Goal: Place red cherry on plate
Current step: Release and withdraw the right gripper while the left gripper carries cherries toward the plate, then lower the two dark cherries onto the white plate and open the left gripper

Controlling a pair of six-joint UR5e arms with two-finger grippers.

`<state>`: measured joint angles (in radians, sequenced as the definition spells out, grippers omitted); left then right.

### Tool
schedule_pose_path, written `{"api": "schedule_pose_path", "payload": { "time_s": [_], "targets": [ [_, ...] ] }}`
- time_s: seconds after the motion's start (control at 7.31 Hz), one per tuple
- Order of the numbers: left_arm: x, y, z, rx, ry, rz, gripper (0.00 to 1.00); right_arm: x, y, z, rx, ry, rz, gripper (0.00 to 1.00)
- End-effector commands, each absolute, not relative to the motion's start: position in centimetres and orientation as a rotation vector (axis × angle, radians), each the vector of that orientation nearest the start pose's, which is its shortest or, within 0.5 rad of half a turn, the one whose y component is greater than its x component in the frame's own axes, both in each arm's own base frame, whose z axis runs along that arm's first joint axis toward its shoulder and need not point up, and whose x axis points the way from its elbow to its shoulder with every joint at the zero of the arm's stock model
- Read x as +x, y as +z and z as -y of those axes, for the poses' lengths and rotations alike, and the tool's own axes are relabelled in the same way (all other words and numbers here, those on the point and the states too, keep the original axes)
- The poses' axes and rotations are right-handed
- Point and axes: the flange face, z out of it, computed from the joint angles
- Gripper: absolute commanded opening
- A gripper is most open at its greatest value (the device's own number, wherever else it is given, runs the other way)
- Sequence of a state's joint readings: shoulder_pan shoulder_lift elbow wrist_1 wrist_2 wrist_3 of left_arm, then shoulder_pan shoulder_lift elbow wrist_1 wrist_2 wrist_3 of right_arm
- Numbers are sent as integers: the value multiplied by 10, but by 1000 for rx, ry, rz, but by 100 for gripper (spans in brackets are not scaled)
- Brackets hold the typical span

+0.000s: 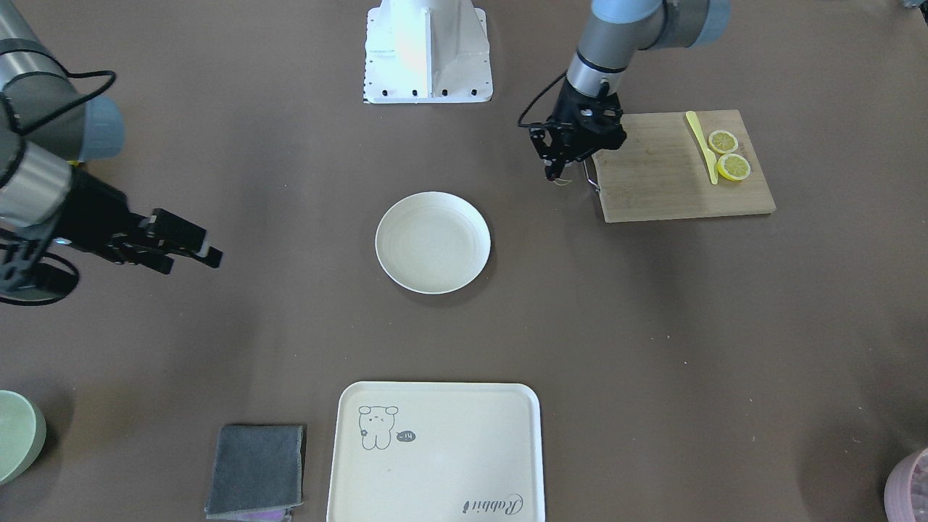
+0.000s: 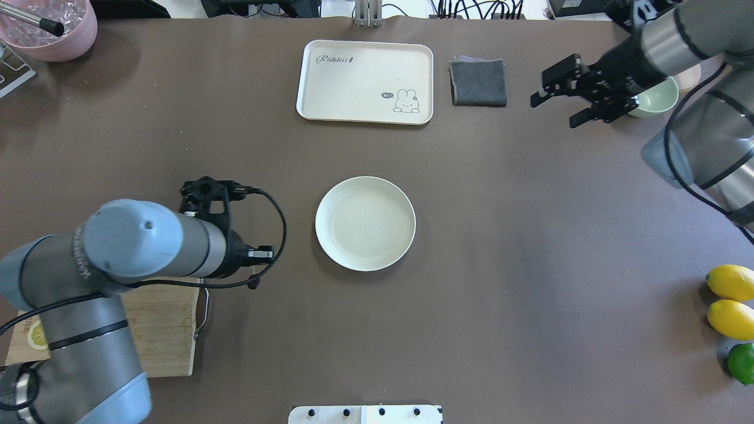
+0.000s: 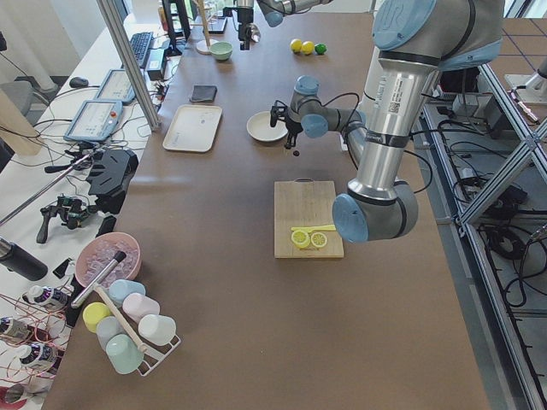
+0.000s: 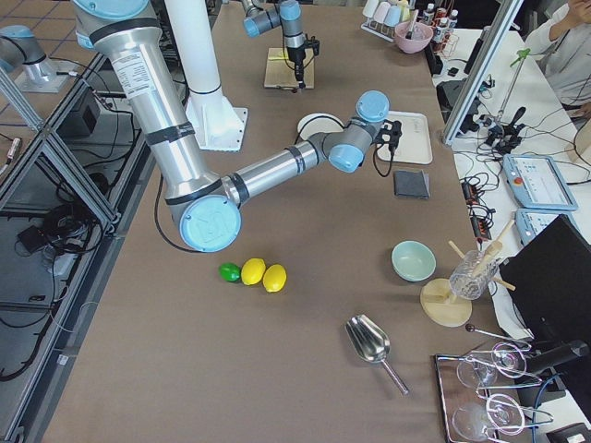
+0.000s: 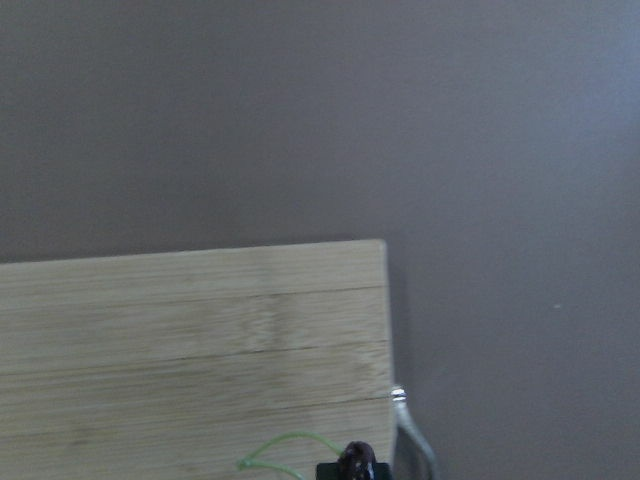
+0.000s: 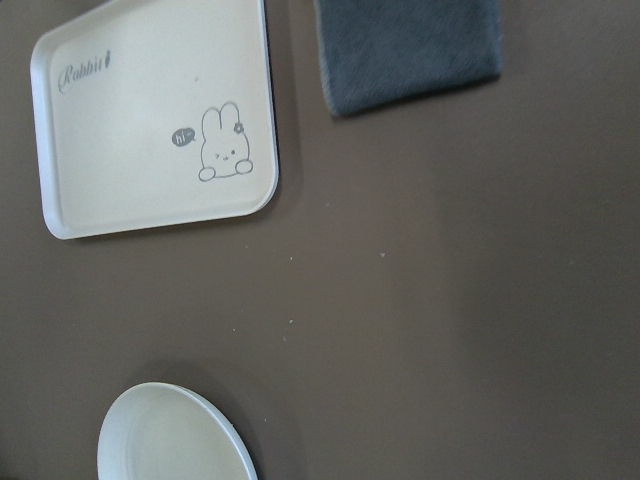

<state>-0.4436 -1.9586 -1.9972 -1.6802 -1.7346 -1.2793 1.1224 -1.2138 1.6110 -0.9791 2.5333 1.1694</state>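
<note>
The red cherry [image 5: 355, 459], dark maroon with a thin green stem, shows at the bottom edge of the left wrist view. My left gripper [image 1: 560, 174] is shut on it and holds it over the table just beside the wooden cutting board [image 1: 670, 181], by its metal handle. The round cream plate [image 1: 433, 243] lies bare in the middle of the table, a short way from that gripper. My right gripper [image 2: 556, 108] hovers open and holds nothing, far off near the grey cloth [image 2: 478, 82].
Two lemon slices [image 1: 728, 154] and a yellow knife [image 1: 702, 145] lie on the board's far end. A cream tray [image 1: 435, 453] with a drawing, a pale green bowl [image 1: 14, 435], a pink tub [image 2: 50, 29] and whole lemons with a lime [image 2: 732, 300] sit near the table edges.
</note>
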Motion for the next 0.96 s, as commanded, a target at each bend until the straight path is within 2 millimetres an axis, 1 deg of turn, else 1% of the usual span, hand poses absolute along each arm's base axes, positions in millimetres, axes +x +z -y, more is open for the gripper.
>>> {"api": "schedule_pose_path", "payload": {
  "time_s": [0.0,0.14,0.27,0.41,0.55,0.68,0.82],
  "targets": [
    [527,165,378,166,-120,-931,0,-140,443,570,99,62,1199,100],
    [550,152,390,158,-135,-922,0,-112,461,567,118,39,1206,100],
    [558,156,398,165,-139,-931,0,-83,472,563,104,75,1228,100],
    [575,160,408,175,-140,-947,0,-64,482,560,109,109,1223,100],
    [583,164,412,175,-140,-948,49,-54,479,558,128,117,1225,100],
    [579,164,417,180,-148,-948,96,-49,481,558,133,123,1222,100],
    [573,163,424,202,-166,-945,97,-48,497,554,112,147,1207,100]
  ]
}}
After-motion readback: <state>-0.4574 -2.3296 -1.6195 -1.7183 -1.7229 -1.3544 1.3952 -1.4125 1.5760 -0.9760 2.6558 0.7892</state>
